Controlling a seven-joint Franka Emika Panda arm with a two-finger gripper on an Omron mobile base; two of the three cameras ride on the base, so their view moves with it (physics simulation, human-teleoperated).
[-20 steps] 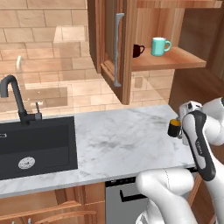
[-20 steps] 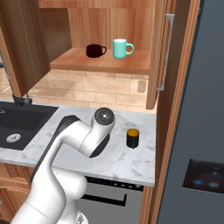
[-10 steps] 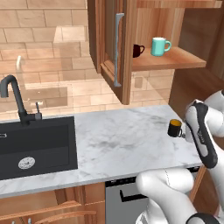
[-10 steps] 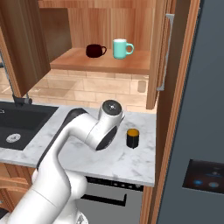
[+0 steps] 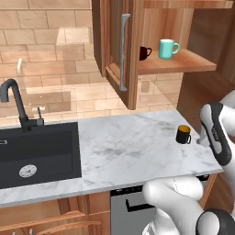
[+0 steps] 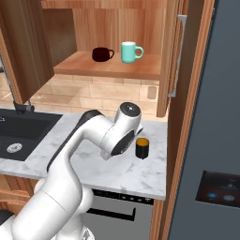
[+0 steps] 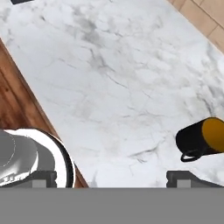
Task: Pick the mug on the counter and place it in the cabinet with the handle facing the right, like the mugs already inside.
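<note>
The small black mug [image 5: 183,134] with its orange inside stands upright on the marble counter [image 5: 128,147], near the counter's right end. From the other side, the mug [image 6: 141,147] stands just right of my arm's bent link. In the hand view the mug [image 7: 203,138] lies at the right edge, its handle toward the bottom of the picture. My gripper [image 7: 113,179] is open, its fingertips [image 7: 186,177] wide apart over bare marble, the mug just above the right one. The cabinet [image 5: 176,62] hangs open above.
On the cabinet shelf [image 6: 108,68] stand a dark mug [image 6: 102,54] and a teal mug [image 6: 130,51], handles to the right. The open door's grey bar handle [image 5: 123,50] hangs over the counter. A black sink [image 5: 36,147] and faucet [image 5: 13,105] lie left; a dark fridge [image 6: 211,140] stands right.
My arm has swung to the right, closer to the counter's right end, so the mug now shows fully in the left base view. The mug itself has not moved.
</note>
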